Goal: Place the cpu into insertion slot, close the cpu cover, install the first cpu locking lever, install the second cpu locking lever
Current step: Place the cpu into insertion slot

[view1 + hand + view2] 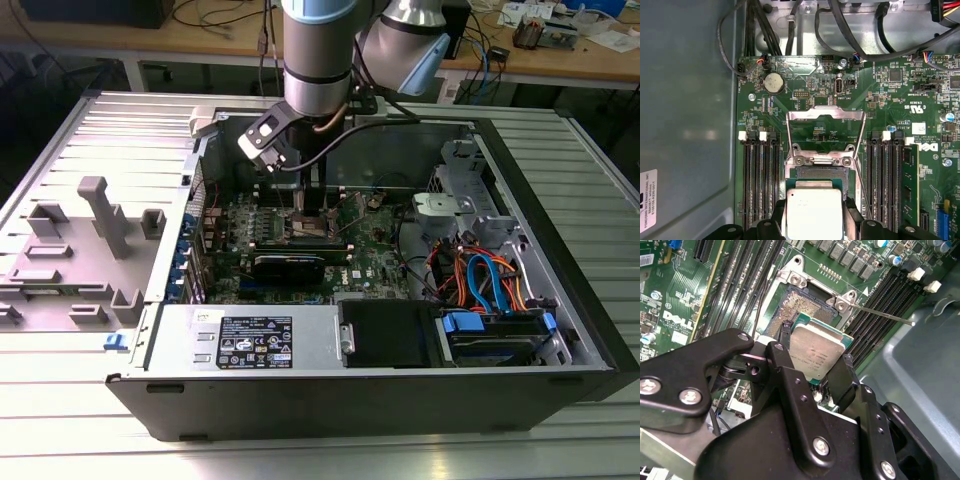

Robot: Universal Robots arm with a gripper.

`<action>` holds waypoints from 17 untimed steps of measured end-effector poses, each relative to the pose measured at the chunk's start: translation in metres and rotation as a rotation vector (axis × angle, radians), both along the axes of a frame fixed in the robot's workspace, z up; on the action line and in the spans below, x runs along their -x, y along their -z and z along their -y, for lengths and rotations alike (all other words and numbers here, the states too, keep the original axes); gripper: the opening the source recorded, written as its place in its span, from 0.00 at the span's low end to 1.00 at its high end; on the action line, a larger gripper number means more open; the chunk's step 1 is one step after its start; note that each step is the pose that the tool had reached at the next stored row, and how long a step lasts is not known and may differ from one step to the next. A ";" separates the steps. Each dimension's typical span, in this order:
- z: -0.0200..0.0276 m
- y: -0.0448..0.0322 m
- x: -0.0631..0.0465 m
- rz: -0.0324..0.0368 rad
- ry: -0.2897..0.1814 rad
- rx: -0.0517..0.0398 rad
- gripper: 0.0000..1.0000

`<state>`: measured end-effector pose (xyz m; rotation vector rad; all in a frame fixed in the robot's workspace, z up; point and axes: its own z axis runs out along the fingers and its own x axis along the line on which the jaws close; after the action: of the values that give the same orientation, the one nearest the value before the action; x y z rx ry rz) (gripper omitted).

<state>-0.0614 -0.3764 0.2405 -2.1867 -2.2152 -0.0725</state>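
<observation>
One cpu (pixel 817 352) above insertion slot (pixel 801 305)

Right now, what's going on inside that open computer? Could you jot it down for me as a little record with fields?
Setting: open computer case, green motherboard exposed
Gripper: gripper shut on the cpu, one finger on each side
Cpu position: partly over the insertion slot; whether it touches the slot cannot be told
Cover: cpu cover stands open, tipped away from the slot
Lever: one thin locking lever unlatched, sticking out beside the slot
</observation>
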 end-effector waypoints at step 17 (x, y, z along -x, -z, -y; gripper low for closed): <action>0.0001 0.0219 0.005 0.0389 0.000 0.0002 0.54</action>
<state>-0.0660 -0.3764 0.2187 -2.2042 -2.2352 -0.1158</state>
